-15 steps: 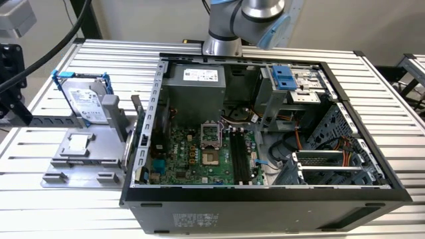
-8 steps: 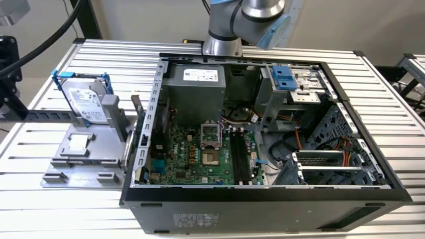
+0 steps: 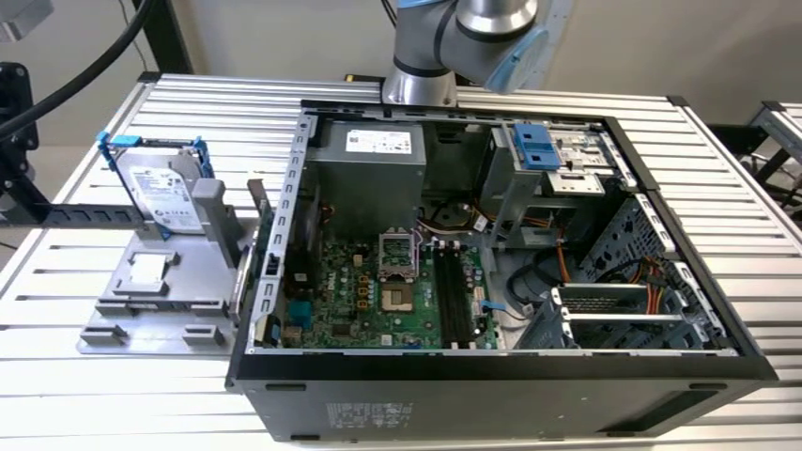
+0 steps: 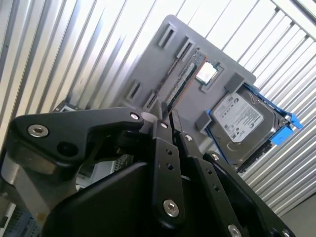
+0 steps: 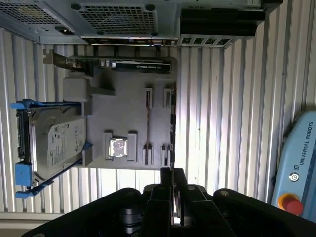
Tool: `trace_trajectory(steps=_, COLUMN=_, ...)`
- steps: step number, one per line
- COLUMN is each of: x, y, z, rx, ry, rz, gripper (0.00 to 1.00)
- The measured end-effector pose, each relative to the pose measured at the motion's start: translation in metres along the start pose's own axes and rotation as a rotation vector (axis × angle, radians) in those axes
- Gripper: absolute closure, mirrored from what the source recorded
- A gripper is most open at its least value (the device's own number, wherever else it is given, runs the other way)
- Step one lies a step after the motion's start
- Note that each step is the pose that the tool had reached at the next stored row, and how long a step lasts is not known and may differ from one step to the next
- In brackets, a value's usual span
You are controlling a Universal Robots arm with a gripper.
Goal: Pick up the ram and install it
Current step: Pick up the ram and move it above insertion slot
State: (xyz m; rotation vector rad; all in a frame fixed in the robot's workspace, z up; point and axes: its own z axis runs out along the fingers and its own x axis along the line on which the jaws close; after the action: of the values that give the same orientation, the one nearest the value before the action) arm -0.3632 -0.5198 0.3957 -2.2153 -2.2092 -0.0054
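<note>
In the second wrist view the tool [image 4: 165, 115], closed on one end of the ram, hangs above the table.

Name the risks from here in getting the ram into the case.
The ram is held by one end in the gripper, clear of the grey holder; a skewed descent might strike or tilt it. The black slots lie deep inside the case, so the carried ram might clip a wall.
</note>
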Motion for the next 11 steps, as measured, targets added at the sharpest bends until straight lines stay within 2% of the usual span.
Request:
trace_trajectory(steps=6, x=0.0000, y=0.0012, z=-0.0004, rx=0.0003, ry=-0.0003, rz=0.000, gripper=1.00)
trace_trajectory(steps=11, x=0.0000, y=0.0156, z=-0.0002, rx=0.0000, ry=0.0000, rz=0.000, gripper=1.00)
